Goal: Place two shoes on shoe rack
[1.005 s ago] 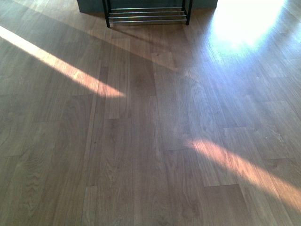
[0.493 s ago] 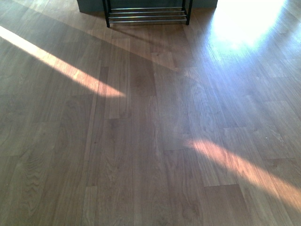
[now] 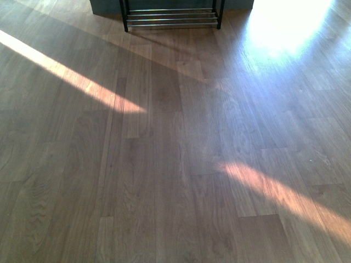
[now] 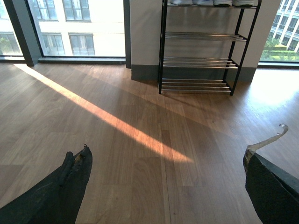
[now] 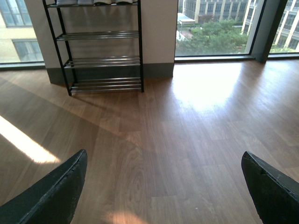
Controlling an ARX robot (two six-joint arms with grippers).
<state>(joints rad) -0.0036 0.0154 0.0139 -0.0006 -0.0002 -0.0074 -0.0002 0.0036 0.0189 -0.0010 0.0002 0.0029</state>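
The shoe rack [image 4: 198, 46] stands against a pale wall pillar between large windows, at the far end of a wooden floor [image 3: 175, 164], well apart from both arms. The front view catches only its lowest tier, a few silver rods between black side posts at the top edge of the picture, with no arm and no shoe in sight; the rest of that view is bare planks crossed by two slanting bands of sunlight. The wrist views show far more: the rack's full height with several tiers of shiny rods, and on the top tier a row of shoes [image 4: 212, 2] of which only the pale soles and lower edges show at the picture's edge, too cut off to tell which pair they are. The lower tiers carry nothing. The right wrist view also shows the rack [image 5: 98, 46] beside a window giving onto trees and buildings, with a bright patch of glare on the floor next to it, while the left wrist view shows office windows and a long sun stripe running across the planks. The left gripper [image 4: 166, 168] has its dark fingers [image 4: 70, 182] spread wide, one at each side of the picture, with only floor between them; they hold and touch nothing. The right gripper [image 5: 163, 182] is likewise spread wide, its fingers [image 5: 60, 191] far apart and empty above the floor.
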